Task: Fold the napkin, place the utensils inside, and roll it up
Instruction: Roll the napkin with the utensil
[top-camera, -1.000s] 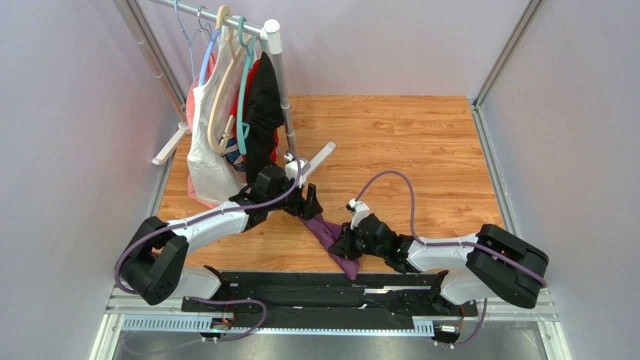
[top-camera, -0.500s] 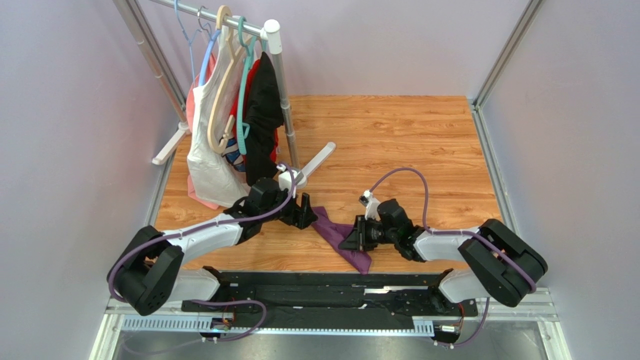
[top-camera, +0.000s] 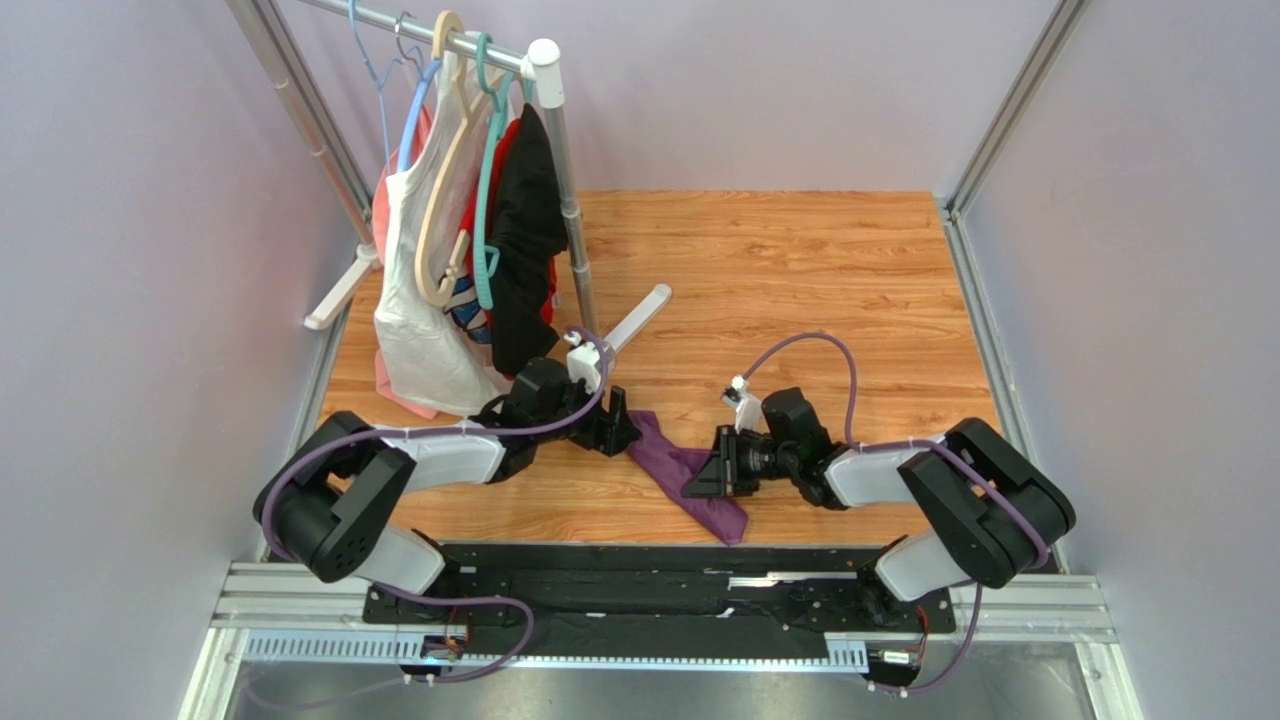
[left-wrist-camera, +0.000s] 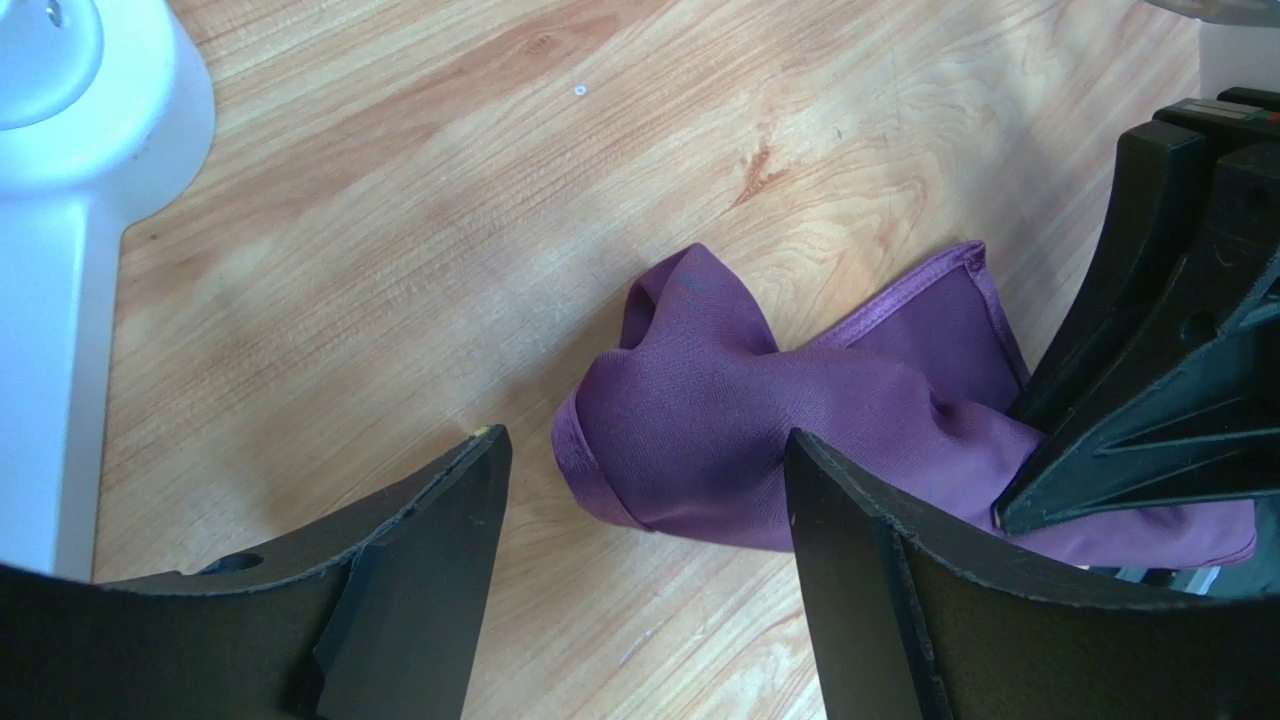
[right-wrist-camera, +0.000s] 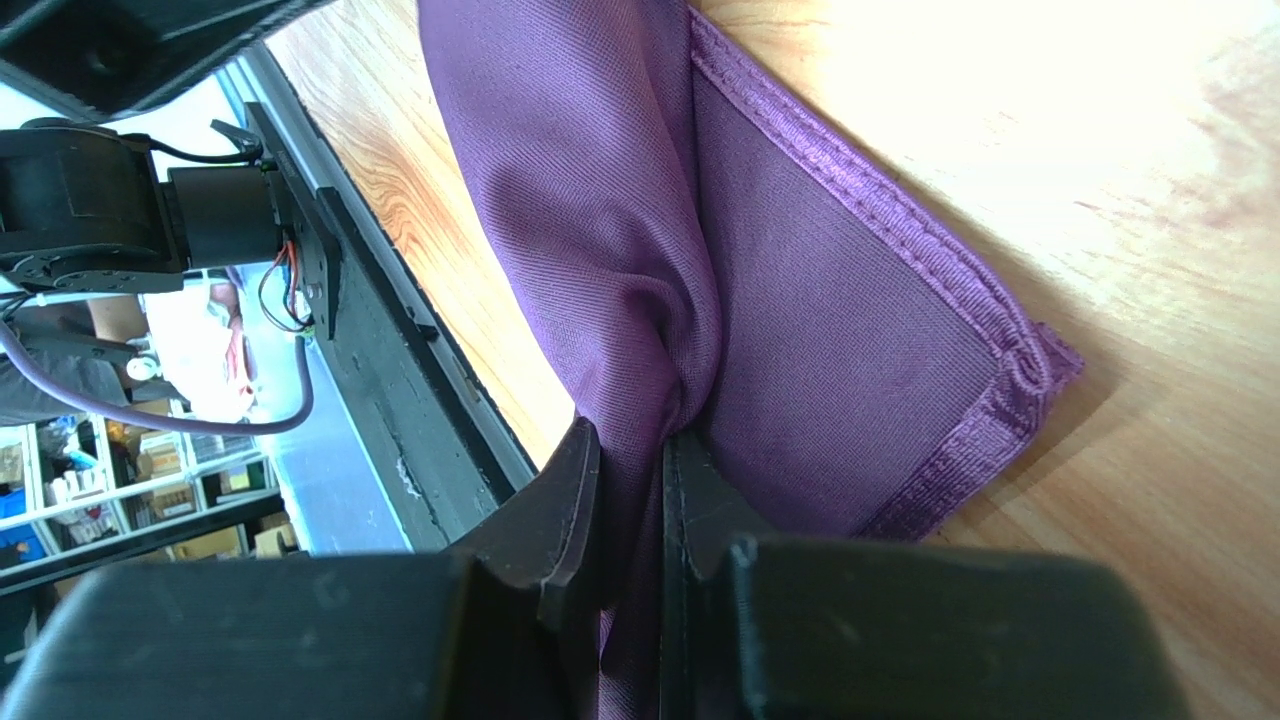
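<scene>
The purple napkin (top-camera: 679, 465) lies bunched on the wooden table between my two arms. My right gripper (right-wrist-camera: 631, 443) is shut on a gathered fold of the napkin (right-wrist-camera: 601, 210), with a hemmed corner spread flat to its right. My left gripper (left-wrist-camera: 646, 450) is open just above the table. Its fingertips (left-wrist-camera: 481, 450) straddle the near folded edge of the napkin (left-wrist-camera: 721, 420) without touching it. In the top view the left gripper (top-camera: 619, 428) sits at the cloth's left end and the right gripper (top-camera: 706, 473) at its middle. The utensils are out of view.
A clothes rack (top-camera: 549, 135) with white, red and black garments on hangers stands at the back left; its white foot (left-wrist-camera: 60, 195) lies close to the left gripper. A black rail (top-camera: 646, 578) runs along the table's near edge.
The left arm has dropped at the cloth's left end, its jaws narrowing slightly. The right arm has swung round, still holding the napkin, which now lies flatter.
</scene>
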